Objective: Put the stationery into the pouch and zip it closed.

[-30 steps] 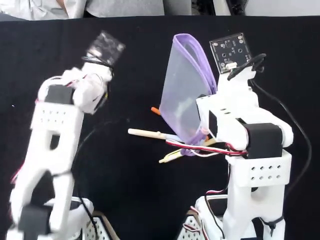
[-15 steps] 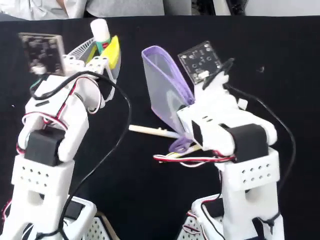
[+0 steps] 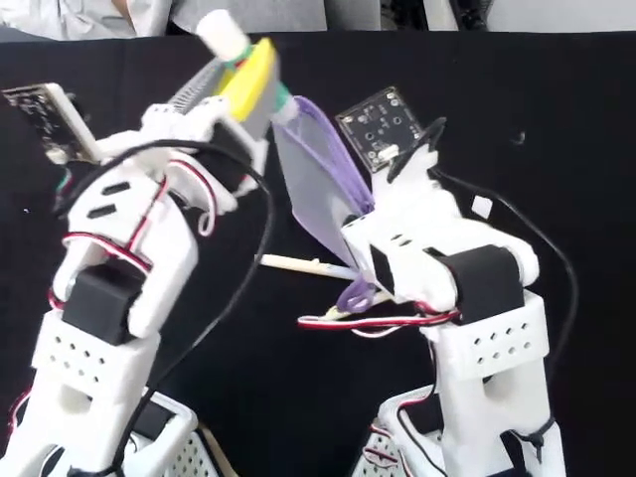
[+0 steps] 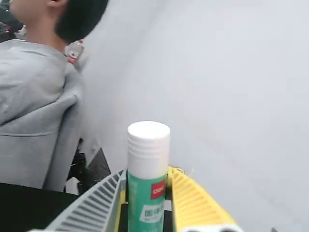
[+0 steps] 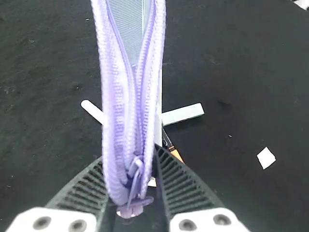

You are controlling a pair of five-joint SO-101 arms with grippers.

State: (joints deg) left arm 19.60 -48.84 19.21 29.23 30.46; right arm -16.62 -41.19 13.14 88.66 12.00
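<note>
Left gripper (image 4: 147,176) was clamped on the glue stick (image 3: 223,38), raised just left of the pouch (image 3: 318,184). Right gripper (image 5: 133,179) pinched the pouch's zipper end, holding it upright. Likely early: pens (image 3: 298,263) lay on the table, and zipping wasn't done.

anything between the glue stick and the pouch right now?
Nothing. In the high view the glue stick has its lower end right at the top edge of the pouch. Whether they touch, I can't tell.
</note>
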